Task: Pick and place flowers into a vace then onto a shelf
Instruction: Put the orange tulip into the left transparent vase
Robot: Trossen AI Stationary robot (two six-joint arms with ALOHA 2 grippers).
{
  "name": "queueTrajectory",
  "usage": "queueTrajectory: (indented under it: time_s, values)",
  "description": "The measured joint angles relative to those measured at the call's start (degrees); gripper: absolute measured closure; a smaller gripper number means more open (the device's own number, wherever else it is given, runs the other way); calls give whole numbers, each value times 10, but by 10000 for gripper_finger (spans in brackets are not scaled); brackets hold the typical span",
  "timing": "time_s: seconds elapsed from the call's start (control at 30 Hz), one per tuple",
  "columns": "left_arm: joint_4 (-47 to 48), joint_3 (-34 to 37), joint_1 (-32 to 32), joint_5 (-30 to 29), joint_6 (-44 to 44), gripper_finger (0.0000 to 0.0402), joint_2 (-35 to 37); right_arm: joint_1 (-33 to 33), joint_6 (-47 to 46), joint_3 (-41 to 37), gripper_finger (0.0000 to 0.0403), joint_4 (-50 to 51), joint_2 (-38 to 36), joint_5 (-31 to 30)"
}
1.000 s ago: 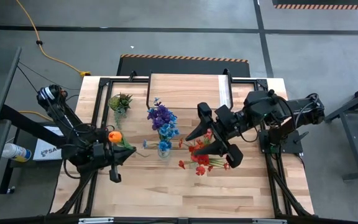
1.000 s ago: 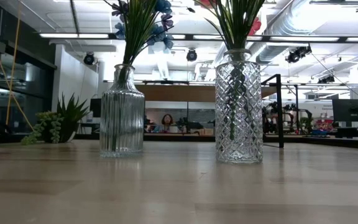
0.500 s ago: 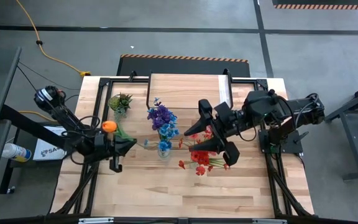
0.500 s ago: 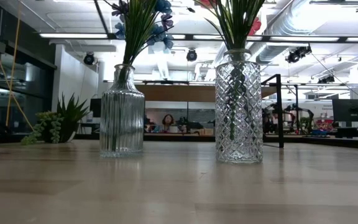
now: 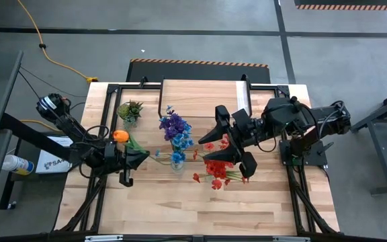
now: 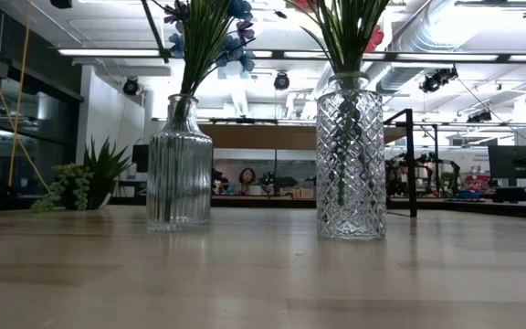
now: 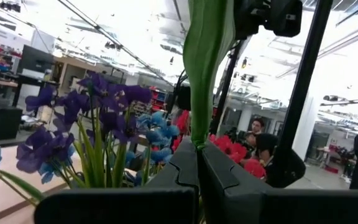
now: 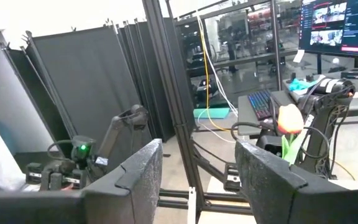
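On the bench stand 2 clear glass vases. The ribbed vase holds the purple and blue flowers; the diamond-cut vase holds the red flowers. From above, the blue-and-purple bunch sits near the bench's centre and the red bunch lies at about 4 o'clock from it, close by. 1 small potted plant stands at about 10 o'clock from the centre bunch. 1 shelf lies at 12 o'clock, along the far edge of the bench.

1 orange flower is out of the vases, carried by the left gripper. Its fingers are pressed together on the green stem, which rises straight up out of them in the left wrist view; the orange bloom sits at about 10 o'clock from the fingertips in the high view. The fingertips point toward the ribbed vase and are just beside it, at about its 9 o'clock.

The right gripper hovers over the red flowers with its 2 fingers apart and nothing between them. In the right wrist view, the orange flower shows well beyond those fingers.
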State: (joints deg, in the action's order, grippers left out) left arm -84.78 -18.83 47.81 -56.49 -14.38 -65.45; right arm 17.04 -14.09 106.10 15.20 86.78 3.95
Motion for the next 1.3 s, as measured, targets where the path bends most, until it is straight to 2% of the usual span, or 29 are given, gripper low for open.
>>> queueTrajectory:
  time_s: [0.53, 1.3]
  values:
    - [84, 0, -78, 43, 107, 371, -4, 8, 2, 0, 210, 0, 0, 0]
    - [161, -1, -77, 2, 163, 371, -4, 8, 7, 0, 210, 0, 0, 1]
